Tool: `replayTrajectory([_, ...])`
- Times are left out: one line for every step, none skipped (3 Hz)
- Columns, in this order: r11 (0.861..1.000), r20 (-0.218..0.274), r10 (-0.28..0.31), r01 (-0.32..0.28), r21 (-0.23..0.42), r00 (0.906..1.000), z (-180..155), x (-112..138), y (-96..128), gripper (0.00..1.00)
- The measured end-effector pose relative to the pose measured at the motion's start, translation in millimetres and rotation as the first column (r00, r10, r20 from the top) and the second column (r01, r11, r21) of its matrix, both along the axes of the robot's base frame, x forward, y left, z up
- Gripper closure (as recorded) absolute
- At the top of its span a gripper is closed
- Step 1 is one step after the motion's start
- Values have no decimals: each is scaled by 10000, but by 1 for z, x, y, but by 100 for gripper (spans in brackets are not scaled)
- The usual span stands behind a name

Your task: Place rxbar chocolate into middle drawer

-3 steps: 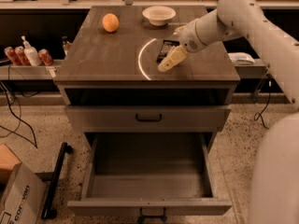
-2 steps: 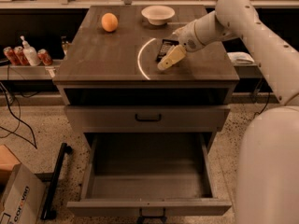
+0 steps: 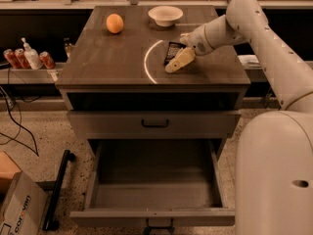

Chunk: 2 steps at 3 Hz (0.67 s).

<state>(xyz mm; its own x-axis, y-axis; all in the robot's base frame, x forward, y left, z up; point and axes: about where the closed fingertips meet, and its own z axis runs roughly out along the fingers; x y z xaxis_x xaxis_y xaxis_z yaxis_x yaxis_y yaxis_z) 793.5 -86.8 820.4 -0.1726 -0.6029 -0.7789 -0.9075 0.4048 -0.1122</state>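
The rxbar chocolate, a small black-wrapped bar, lies on the cabinet top right of centre. My gripper reaches in from the right and sits right at the bar, with a pale fingertip over its near side. The middle drawer is pulled wide open below, its deep grey box interior showing nothing inside. The upper drawer front with a black handle is closed above it.
An orange fruit and a white bowl sit at the back of the cabinet top. A bright curved arc of light lies left of the bar. Cans and a bottle stand on the left shelf. A cardboard box is on the floor at left.
The arm has shifted slightly; the gripper stays at the bar on the cabinet top. The bar has not visibly moved.
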Motion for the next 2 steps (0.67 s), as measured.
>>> replayTrajectory([9999,-60,59,-58,115,10000,1,-1,-4,43])
replayTrajectory([9998,103,159,-160,146,9998,10,-7,-8,66])
